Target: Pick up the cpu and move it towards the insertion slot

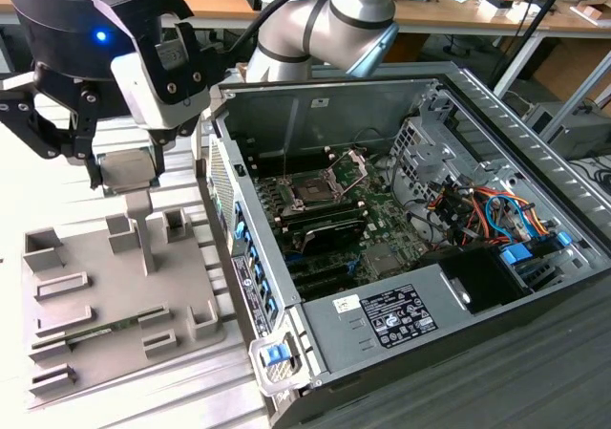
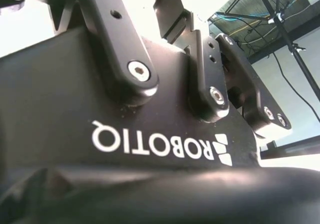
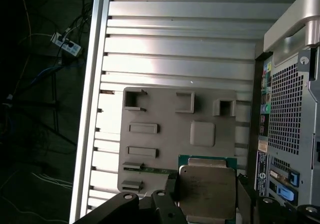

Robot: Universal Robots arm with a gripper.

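Jaws: closed on the cpu (image 1: 127, 172), pinching two opposite edges so its pale metal top sits flat and level.
Cpu: held in the air above the grey holder tray (image 1: 115, 295) at the exterior view's left. Its green border (image 3: 207, 160) shows in the first wrist view.
Insertion slot (image 1: 310, 192): inside the open computer case (image 1: 382, 324), well apart toward the exterior view's right. The retention bracket (image 1: 355, 164) is swung up, apparently to leave the socket free.
Worktop (image 3: 180, 44): ribbed aluminium, carrying the tray and case side by side.
Progress: the pick-up looks done, but the chip is still far from the slot.
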